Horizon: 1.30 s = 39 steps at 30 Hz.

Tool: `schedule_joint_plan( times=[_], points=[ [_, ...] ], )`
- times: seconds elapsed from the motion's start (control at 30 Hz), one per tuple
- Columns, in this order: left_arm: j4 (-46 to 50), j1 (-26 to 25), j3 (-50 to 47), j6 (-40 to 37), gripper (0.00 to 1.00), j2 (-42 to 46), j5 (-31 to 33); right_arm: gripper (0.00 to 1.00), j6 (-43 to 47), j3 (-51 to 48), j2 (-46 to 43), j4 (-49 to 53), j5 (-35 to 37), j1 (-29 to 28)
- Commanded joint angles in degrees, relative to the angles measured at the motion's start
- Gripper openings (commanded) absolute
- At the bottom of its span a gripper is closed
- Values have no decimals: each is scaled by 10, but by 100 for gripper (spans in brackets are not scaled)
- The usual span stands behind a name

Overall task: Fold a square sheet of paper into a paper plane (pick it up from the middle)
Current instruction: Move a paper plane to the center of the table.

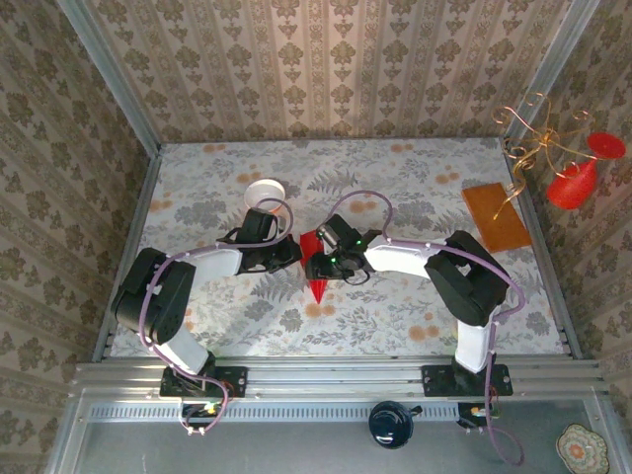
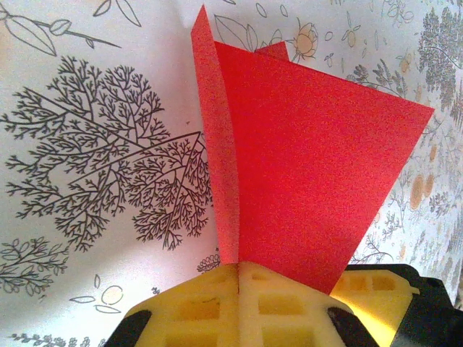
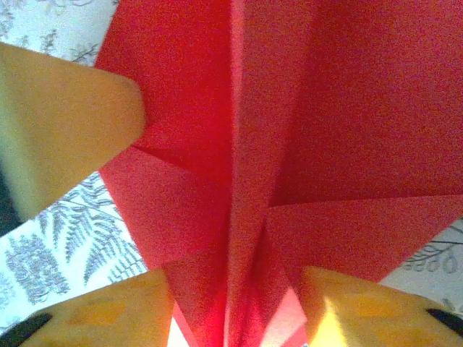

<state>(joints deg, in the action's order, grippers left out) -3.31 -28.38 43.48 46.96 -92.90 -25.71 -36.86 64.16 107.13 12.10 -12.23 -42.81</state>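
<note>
The square sheet of paper now stands as a red, partly folded paper plane (image 1: 315, 267) at the table's middle, its sharp point toward the near edge. My left gripper (image 1: 293, 253) comes from the left and is shut on the paper's edge; in the left wrist view the yellow pads (image 2: 210, 307) press together under the red flaps (image 2: 311, 159). My right gripper (image 1: 323, 263) comes from the right. Its yellow fingers (image 3: 116, 314) stand apart on either side of the plane's centre ridge (image 3: 249, 181), with light showing beside the paper. The left gripper's finger (image 3: 65, 123) touches the plane's upper left.
A small white bowl (image 1: 265, 191) sits behind the left arm. An orange-brown board (image 1: 496, 216) lies at the right, beside a gold wire stand with red ornaments (image 1: 571, 183). Patterned walls close in the flowered table (image 1: 395, 316) on three sides.
</note>
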Motion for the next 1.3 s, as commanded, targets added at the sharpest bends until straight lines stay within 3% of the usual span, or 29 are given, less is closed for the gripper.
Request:
schedule_joint_plan(
  times=[0.0, 0.5, 0.63, 0.77, 0.97, 1.1, 1.27],
  points=[
    [1, 2, 9, 6, 3, 8, -3, 45, -2, 10, -5, 26, 40, -4],
    [7, 3, 8, 5, 7, 15, 0, 30, -14, 25, 15, 29, 24, -4],
    [13, 4, 9, 3, 10, 20, 4, 21, -13, 33, 14, 42, 28, -3],
    [27, 12, 7, -3, 18, 36, 16, 11, -7, 47, 11, 74, 54, -3],
    [87, 48, -5, -34, 40, 85, 55, 8, 26, 75, -15, 139, 123, 6],
    [138, 75, -11, -61, 52, 126, 90, 8, 53, 104, -15, 191, 169, 39],
    [190, 94, -13, -88, 65, 168, 133, 8, 72, 152, 27, 233, 166, 99]
  ],
)
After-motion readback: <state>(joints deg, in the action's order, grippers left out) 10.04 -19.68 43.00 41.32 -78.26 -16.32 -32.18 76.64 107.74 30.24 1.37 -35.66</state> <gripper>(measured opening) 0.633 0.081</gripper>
